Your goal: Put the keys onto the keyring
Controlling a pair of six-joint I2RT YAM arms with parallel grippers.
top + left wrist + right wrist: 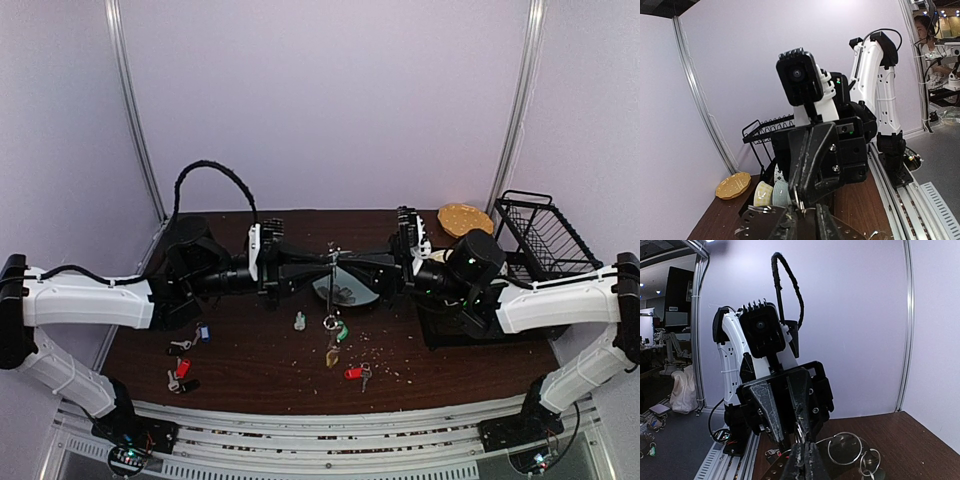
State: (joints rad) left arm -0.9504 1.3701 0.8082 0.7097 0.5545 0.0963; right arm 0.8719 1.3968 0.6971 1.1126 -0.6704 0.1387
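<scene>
Dark brown wood for the surface (250, 365), with small silver keys on blue and red plastic tags (203, 332) scattered at its left. Next along, the left tool (320, 266) raised level, jaws drawn to a slim gap; cannot tell whether pinching anything. At centre, the large thin grey metal keyring (331, 295) hanging edge-on in the air between both tools, over the pale green plate (362, 294). Green-tagged key (342, 332) seemingly dangling from it, yellow-tagged key (332, 355) just below. One red-tagged key (353, 373) loose nearer the front. Right tool (345, 268) clamped shut, apparently on the ring's wire. Judged mid-threading: some keys on, several left on the surface. Next move likely calls for a steady hold on the ring by one tool, then a descent by the other to a loose key.
</scene>
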